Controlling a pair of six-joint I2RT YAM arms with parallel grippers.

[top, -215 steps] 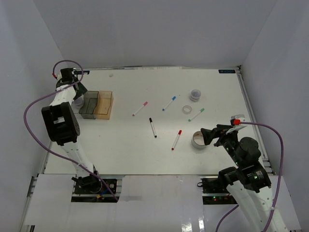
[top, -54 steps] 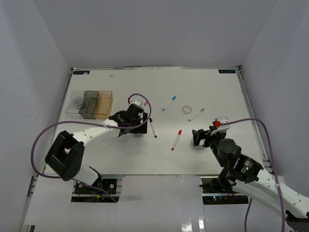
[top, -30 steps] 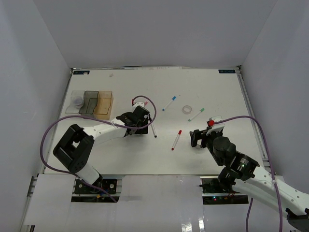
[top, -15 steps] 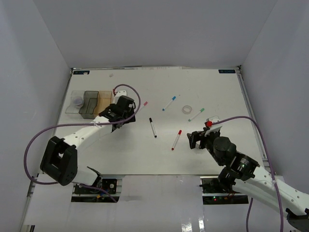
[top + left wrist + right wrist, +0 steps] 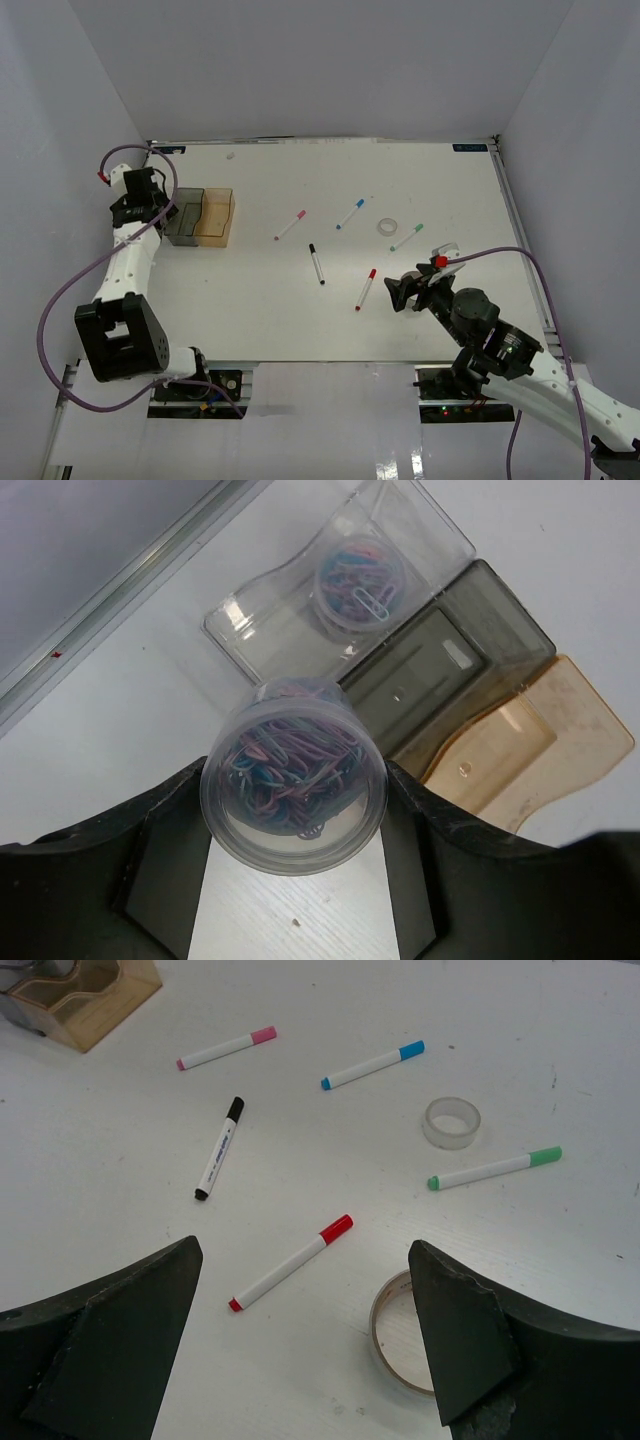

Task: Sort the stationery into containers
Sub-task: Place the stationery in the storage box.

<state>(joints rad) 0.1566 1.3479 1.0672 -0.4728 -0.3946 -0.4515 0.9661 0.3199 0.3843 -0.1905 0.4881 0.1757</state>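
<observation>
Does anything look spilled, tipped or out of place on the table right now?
Nothing stands out. Paper clips are contained in both small round clear jars: the jar in the clear plastic bin and the jar in the left gripper.

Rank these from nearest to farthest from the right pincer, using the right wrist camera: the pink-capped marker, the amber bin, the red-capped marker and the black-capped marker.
1. The red-capped marker, at centre, just ahead of the open right pincer.
2. The black-capped marker, farther out, left of centre.
3. The pink-capped marker, beyond the black one.
4. The amber bin, at the far top-left corner.
</observation>
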